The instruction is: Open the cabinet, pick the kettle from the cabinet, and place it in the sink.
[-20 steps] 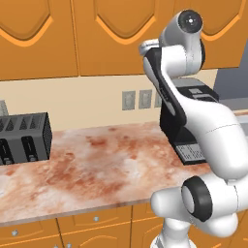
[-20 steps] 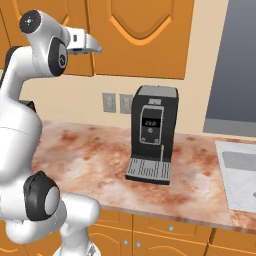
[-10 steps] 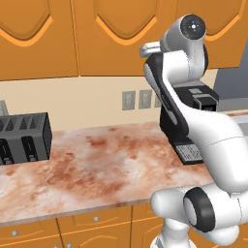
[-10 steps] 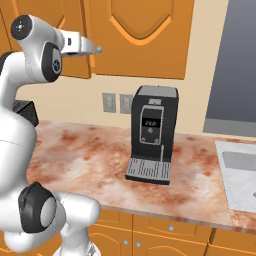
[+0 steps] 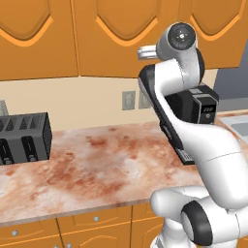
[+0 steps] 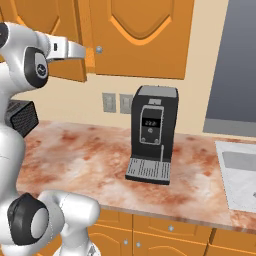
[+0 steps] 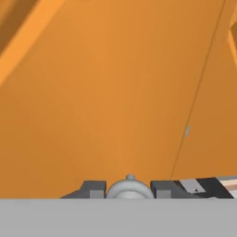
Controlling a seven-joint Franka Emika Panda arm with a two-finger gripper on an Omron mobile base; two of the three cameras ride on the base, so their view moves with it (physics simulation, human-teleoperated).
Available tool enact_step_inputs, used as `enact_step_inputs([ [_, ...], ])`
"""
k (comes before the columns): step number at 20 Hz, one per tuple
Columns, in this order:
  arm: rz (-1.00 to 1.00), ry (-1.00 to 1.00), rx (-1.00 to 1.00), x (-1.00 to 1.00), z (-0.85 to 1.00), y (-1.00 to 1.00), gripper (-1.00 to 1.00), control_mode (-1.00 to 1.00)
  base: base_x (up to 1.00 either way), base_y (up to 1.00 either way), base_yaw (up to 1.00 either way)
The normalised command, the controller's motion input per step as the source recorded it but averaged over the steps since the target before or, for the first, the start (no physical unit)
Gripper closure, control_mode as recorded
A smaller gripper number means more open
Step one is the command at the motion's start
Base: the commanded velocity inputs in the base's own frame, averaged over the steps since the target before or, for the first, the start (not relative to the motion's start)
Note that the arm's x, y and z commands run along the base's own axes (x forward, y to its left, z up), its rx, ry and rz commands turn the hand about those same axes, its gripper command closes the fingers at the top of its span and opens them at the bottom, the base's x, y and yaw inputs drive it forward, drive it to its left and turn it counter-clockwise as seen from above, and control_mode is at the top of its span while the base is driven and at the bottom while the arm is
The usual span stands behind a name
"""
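The cabinet (image 5: 104,53) hangs above the counter, its orange-brown doors with arched panels. My gripper (image 5: 141,52) reaches up to the lower edge of one door and is shut on its small round silver knob (image 7: 130,184), which sits between the two dark fingertips (image 7: 95,190). From the right, the gripper (image 6: 83,51) is at that door's free edge, and the door (image 6: 55,35) stands slightly ajar next to the neighbouring door's knob (image 6: 99,49). The kettle is hidden. The sink (image 6: 240,172) lies at the counter's far right.
A black coffee machine (image 6: 152,135) stands on the reddish marble counter (image 6: 90,155) below the cabinet. A black toaster (image 5: 24,138) sits at the left end. Wall outlets (image 6: 116,102) are behind. Drawer fronts run under the counter edge.
The hand has come down and back toward the robot while holding the knob, and the door's edge has swung out a little. The cameras have not moved.
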Motion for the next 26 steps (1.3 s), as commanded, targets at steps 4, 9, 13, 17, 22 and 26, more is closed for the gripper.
enact_step_inputs([
  [4,-0.16,0.0,0.0,-0.36,0.16,0.32,1.0,-1.0,0.0,0.0,0.0],
  [9,-0.15,-0.01,0.0,-0.36,0.17,0.34,1.0,-1.0,0.0,0.0,0.0],
  [13,-0.12,-0.01,0.0,-0.33,0.14,0.36,1.0,-1.0,0.0,0.0,0.0],
  [17,-0.08,-0.08,0.0,-0.33,0.09,0.4,1.0,-1.0,0.0,0.0,0.0],
  [22,-0.08,-0.07,-0.01,-0.31,0.07,0.46,1.0,-1.0,0.0,0.0,0.0],
  [26,-0.08,-0.01,-0.03,-0.31,0.05,0.48,1.0,-1.0,0.0,0.0,0.0],
])
